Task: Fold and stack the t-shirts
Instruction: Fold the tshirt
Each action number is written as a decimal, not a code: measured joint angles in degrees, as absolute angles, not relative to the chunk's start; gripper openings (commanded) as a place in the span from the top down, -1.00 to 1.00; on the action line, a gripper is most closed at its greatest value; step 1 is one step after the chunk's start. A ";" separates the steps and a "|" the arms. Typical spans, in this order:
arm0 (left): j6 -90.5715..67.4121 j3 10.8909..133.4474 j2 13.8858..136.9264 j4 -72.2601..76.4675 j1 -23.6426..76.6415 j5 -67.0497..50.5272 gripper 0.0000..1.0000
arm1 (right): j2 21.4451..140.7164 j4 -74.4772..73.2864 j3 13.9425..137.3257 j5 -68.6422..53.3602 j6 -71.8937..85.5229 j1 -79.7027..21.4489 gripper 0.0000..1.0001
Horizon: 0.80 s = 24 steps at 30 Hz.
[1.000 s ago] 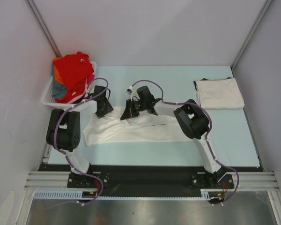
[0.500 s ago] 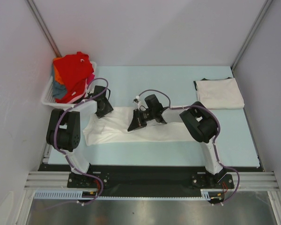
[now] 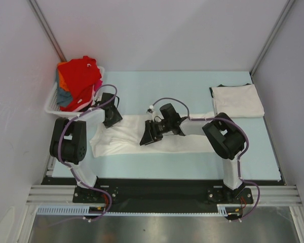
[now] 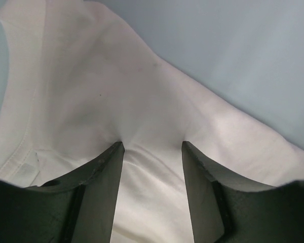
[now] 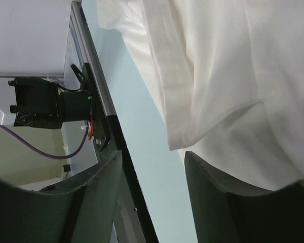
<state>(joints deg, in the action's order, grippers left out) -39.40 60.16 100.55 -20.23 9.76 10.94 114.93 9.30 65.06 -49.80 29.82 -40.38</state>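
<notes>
Looking down from the top camera, the white t-shirt point(image 3: 119, 137) is stretched out in a long band on the bench point(image 3: 167, 91), just right of the basket point(image 3: 50, 105) and a bit nearer the arm bases. The right arm lies across the middle of it, so a good chunk of the cloth is hidden there.

The left end effector point(image 3: 111, 119) sits at the band's end nearest the basket. In its wrist view, the left end effector point(image 4: 153, 147) has its jaws partly spread, tips planted on the white cloth with creases fanning out from them. The cloth between the tips looks flat, not pinched. The tee fills most of that view and runs off the edges.

The right end effector point(image 3: 148, 135) is further right of the basket, over the band's near edge. In its own camera, the right end effector point(image 5: 153, 154) is spread wide and empty. The tee's folded edge hangs just past the fingertips, with bare bench beside it.

In the basket, the red tee point(image 3: 81, 75) is heaped on top. Only slivers show of the orange tee point(image 3: 63, 81), the blue-grey tee point(image 3: 64, 96) and the pink tee point(image 3: 98, 82).

Well off to the right of the basket, a folded off-white tee point(image 3: 238, 100) lies flat. There's a dark sliver at its far corners, but I can't tell what that is.
</notes>
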 measured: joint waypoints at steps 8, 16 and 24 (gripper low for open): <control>-39.62 57.17 94.24 -20.73 13.26 11.62 -0.14 | 113.43 9.54 69.76 -41.93 29.85 -42.87 -0.36; -40.56 56.99 94.89 -20.99 14.33 9.19 -0.15 | 119.39 19.51 76.93 -39.13 33.91 -44.71 -0.31; -40.51 61.56 101.36 -24.60 14.28 8.38 -0.13 | 128.88 27.94 77.38 -38.20 39.18 -45.30 -0.29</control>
